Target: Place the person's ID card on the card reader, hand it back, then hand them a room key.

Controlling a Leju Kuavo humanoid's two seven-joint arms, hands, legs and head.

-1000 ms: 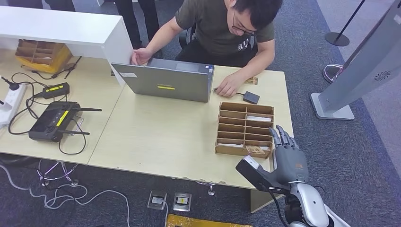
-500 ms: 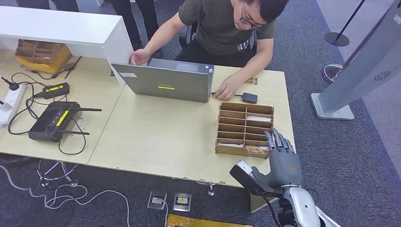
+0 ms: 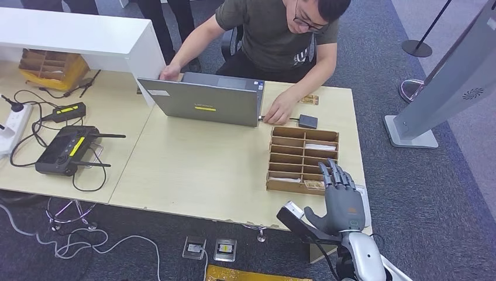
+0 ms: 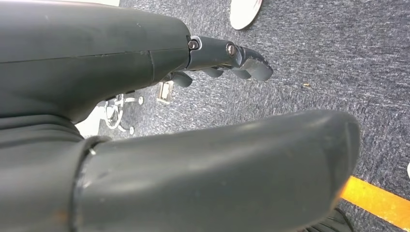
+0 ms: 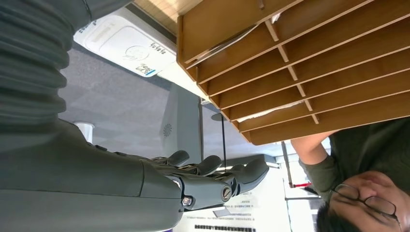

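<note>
A person (image 3: 275,35) sat behind the table (image 3: 205,170), leaning over it, one hand at the open laptop (image 3: 205,102) near the far edge and the other on the tabletop just right of it. Beside that hand lay a small box (image 3: 307,122) on a cable. In front of it, toward the near right corner, stood a compartmented wooden tray (image 3: 302,159) with cards lying in several slots. The robot's right hand (image 3: 342,196) hung over the tray's near right corner. A controller (image 3: 63,149) and cables lay on the adjoining desk to the left.
</note>
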